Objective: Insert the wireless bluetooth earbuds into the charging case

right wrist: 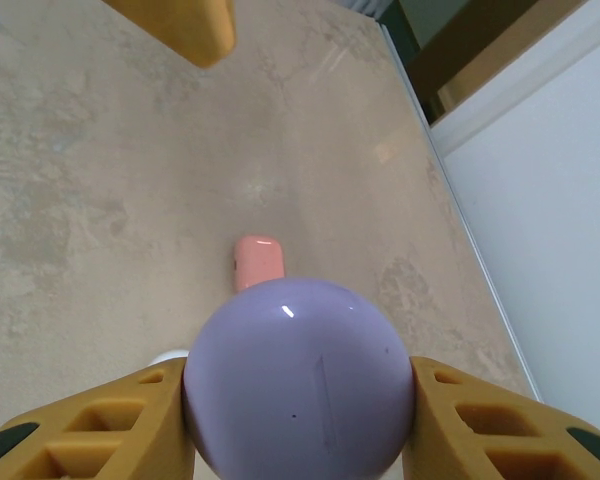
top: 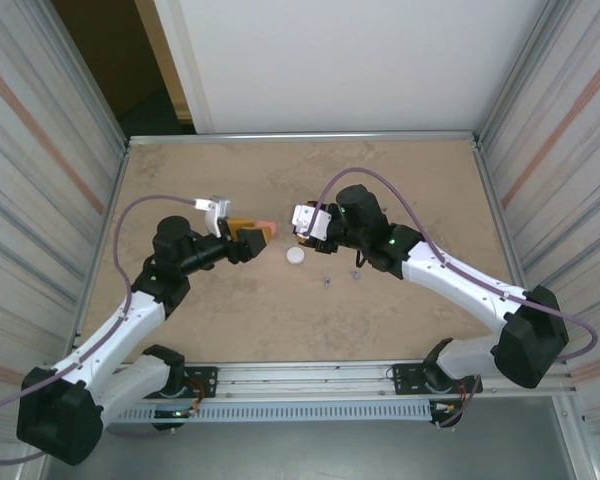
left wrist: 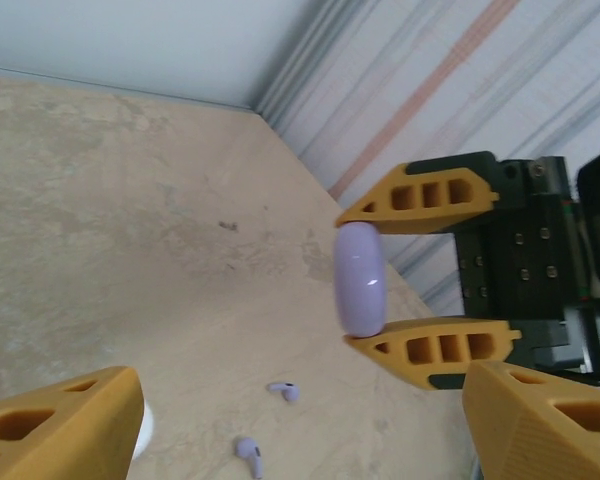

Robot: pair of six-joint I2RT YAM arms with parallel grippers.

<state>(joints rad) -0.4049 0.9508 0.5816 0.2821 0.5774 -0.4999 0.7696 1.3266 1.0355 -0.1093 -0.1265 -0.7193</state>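
1. Top external view: both arms reach in over the middle of the table (top: 410,180). Their grippers face each other, near but apart.
2. The right gripper (left wrist: 358,278) is clamped on a purple charging case (right wrist: 300,385). It is a smooth, rounded pebble that looks closed. It is held up off the table with one yellow finger pressed against each side of its round rim.
3. The left gripper (top: 252,240) has its fingers (left wrist: 65,425) spread wide with nothing between them. In the left wrist view each finger sits in a bottom corner, with bare table between them.
4. A coral-pink case (right wrist: 257,262) lies flat on the table by the left gripper's tips, on the side toward the far edge. It only looks close from above; no finger touches it.
5. A white case (top: 296,255) rests on the table between the two grippers, slightly closer to the near edge than they are. In the left wrist view it peeks out from behind one left finger.
6. Two purple earbuds (left wrist: 285,391) lie loose on the table, close together but not touching. They are to the right of the white case and a bit nearer the near edge. From above, they sit just beside the right arm's wrist.
7. Both earbuds are outside the purple case and well below it, on the table surface.
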